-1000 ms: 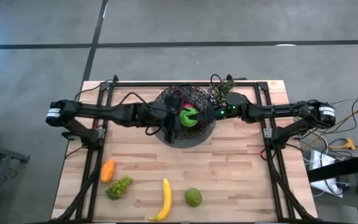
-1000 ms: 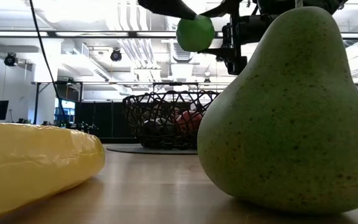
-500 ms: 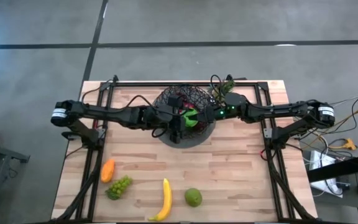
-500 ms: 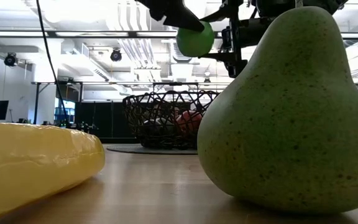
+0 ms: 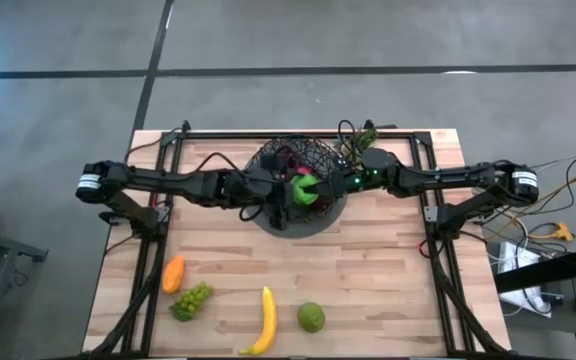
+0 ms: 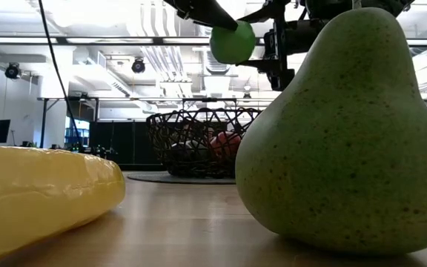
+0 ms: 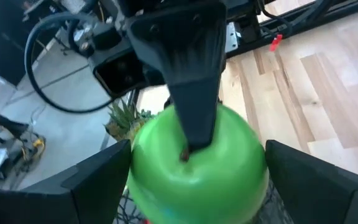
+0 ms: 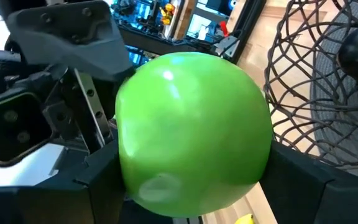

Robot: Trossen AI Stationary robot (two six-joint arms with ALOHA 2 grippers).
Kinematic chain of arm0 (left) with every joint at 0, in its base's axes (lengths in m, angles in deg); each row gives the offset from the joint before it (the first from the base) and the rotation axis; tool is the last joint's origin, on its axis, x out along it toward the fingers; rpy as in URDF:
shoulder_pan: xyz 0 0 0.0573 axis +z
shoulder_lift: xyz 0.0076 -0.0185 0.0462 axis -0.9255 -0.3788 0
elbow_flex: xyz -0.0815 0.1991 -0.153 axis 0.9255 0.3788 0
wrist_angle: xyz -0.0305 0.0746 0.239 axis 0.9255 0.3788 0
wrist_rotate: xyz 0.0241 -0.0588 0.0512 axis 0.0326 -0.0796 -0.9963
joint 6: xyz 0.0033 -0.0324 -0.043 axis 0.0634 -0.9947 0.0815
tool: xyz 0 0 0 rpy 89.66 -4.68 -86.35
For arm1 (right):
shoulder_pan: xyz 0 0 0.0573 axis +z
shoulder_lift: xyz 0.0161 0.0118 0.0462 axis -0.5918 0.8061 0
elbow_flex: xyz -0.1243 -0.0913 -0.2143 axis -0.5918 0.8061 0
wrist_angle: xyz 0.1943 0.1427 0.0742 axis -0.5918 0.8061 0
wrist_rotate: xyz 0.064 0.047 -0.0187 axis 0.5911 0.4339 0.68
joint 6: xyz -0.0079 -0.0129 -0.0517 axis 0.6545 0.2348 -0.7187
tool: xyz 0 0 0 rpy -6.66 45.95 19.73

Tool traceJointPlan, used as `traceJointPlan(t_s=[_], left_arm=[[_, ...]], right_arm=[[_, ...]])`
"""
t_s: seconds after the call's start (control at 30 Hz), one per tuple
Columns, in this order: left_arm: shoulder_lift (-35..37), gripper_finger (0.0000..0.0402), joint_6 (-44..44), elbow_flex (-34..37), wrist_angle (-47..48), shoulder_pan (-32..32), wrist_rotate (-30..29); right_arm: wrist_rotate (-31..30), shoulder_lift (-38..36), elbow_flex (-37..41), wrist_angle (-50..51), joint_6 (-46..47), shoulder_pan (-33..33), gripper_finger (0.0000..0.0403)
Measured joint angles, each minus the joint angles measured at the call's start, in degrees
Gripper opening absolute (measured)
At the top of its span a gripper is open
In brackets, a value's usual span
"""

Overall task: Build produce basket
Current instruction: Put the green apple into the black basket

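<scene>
Even, bright overhead light is cast by long ceiling strip lamps (image 6: pixel 87 41). The speckled green plastic pear (image 6: pixel 347 133) and smooth yellow banana (image 6: pixel 43 193) nearby are rendered clearly, in focus.

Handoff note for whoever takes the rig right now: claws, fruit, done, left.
Right claw: shut on the green apple, held in the air above the basket.
Left claw: at the same apple from the other side; its grip is unclear.
Done: at least one red fruit lies in the basket.
Left: the apple is not yet in. On the near part of the table wait the orange piece, grapes, banana and pear.
</scene>
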Motion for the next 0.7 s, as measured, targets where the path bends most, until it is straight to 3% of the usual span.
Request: traceJointPlan(t_s=[0.7], left_arm=[[0.86, 0.0343, -0.38, 10.01, -15.05, 0.26, 3.01]], right_arm=[[6.15, -1.63, 0.14, 1.18, 1.25, -0.07, 0.0288]])
